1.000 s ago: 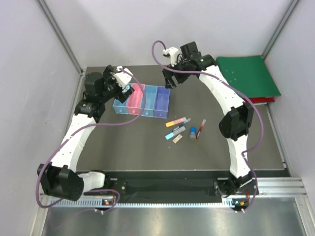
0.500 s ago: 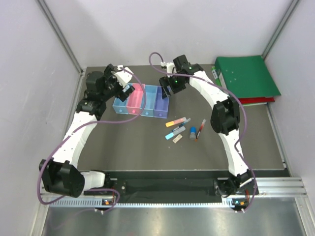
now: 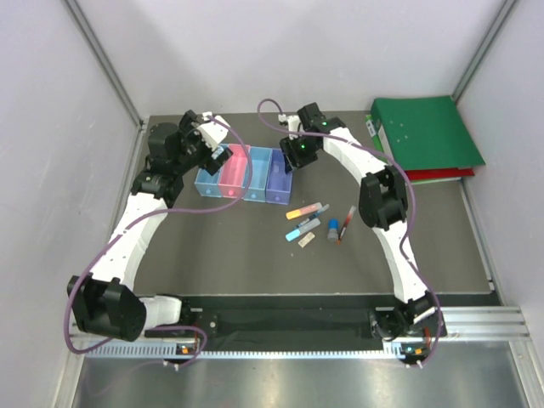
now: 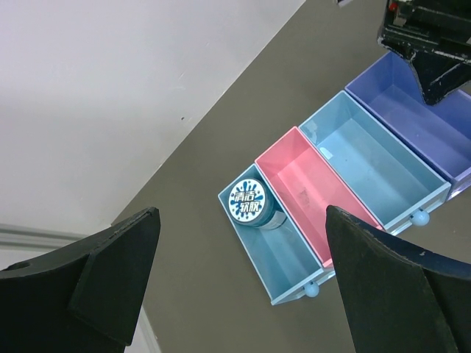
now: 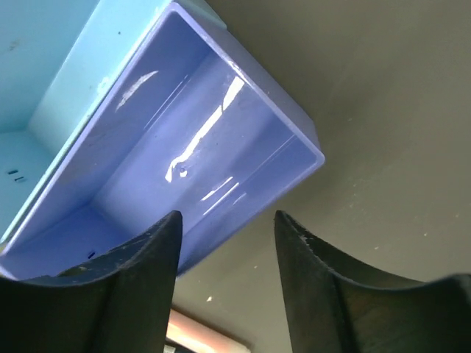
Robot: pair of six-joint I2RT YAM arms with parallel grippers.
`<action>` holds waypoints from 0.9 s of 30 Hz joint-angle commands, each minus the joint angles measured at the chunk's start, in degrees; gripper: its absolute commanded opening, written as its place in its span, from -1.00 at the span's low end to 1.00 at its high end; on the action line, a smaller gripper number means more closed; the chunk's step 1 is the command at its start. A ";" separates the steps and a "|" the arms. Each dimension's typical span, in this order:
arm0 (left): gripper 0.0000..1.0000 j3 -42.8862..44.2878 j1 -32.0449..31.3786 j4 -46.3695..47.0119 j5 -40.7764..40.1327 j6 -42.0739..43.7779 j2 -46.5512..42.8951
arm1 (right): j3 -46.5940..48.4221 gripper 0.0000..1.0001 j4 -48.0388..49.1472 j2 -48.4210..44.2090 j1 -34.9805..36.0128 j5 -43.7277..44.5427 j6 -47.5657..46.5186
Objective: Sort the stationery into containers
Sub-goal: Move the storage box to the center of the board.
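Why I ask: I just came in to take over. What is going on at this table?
Two arms are over a table with stationery and four bins. The left tool hangs open above the blue bin, which holds a round blue disc. The right tool is closing on the wall of the purple bin. An orange-yellow highlighter and other items lie loose on the table.

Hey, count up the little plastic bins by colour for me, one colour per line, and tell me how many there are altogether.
blue bin: 1
pink bin: 1
light blue bin: 1
purple bin: 1
Total: 4
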 commanded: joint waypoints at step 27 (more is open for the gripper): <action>0.98 -0.12 0.33 3.82 2.10 -0.81 -1.52 | -4.28 -1.00 5.44 -3.38 -1.21 37.48 -0.45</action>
